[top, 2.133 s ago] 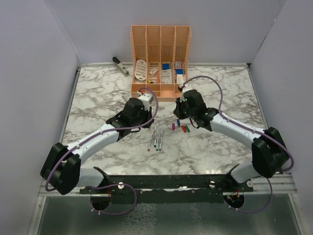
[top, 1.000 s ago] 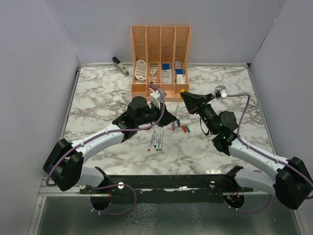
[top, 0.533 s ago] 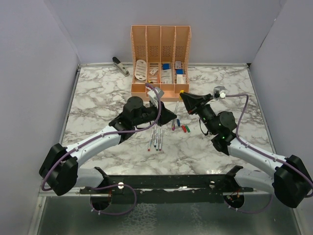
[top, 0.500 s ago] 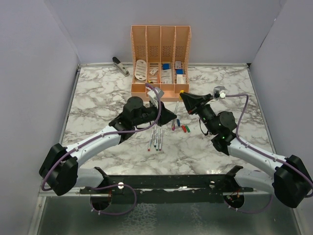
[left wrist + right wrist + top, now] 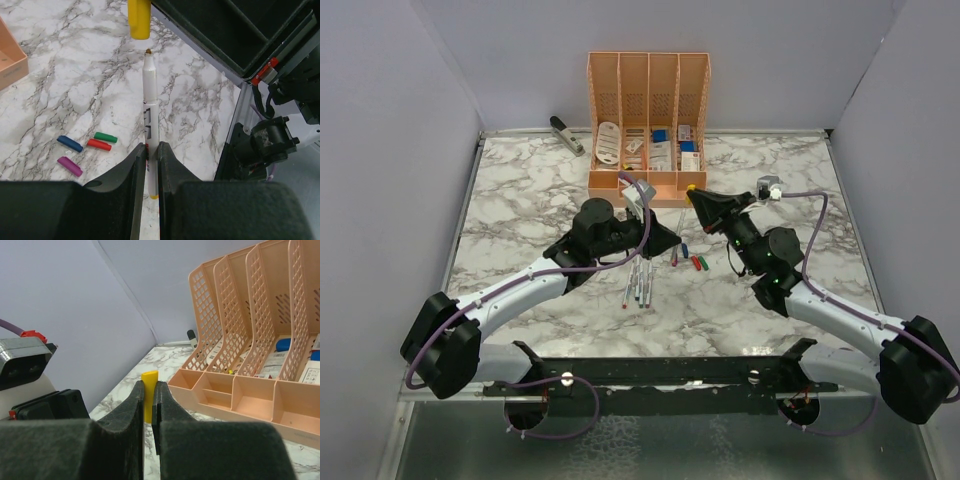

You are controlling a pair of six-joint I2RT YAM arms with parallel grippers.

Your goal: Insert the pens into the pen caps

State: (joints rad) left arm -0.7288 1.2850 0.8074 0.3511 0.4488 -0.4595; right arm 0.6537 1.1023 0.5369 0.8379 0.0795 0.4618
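Observation:
My left gripper (image 5: 152,150) is shut on a whitish-grey pen (image 5: 150,115), held above the table with its small coloured tip pointing away from me. A short gap separates that tip from the yellow pen cap (image 5: 139,20), which is nearly in line with it. My right gripper (image 5: 148,388) is shut on this yellow cap (image 5: 149,376). From above, the two grippers face each other in front of the organiser, left gripper (image 5: 672,238) and right gripper (image 5: 696,194). Several pens (image 5: 640,283) lie on the marble. Purple (image 5: 69,166), blue (image 5: 69,143), red (image 5: 98,145) and green (image 5: 105,137) caps lie beside them.
The orange organiser (image 5: 648,120) with stationery stands at the back centre, close behind the grippers, and shows as the organiser (image 5: 250,395) in the right wrist view. A grey stapler (image 5: 566,134) lies at the back left. Walls enclose the marble table (image 5: 520,190).
Two seconds ago both grippers were low over the pens and caps. They have since lifted and turned tip to tip. In the last half second almost nothing has moved.

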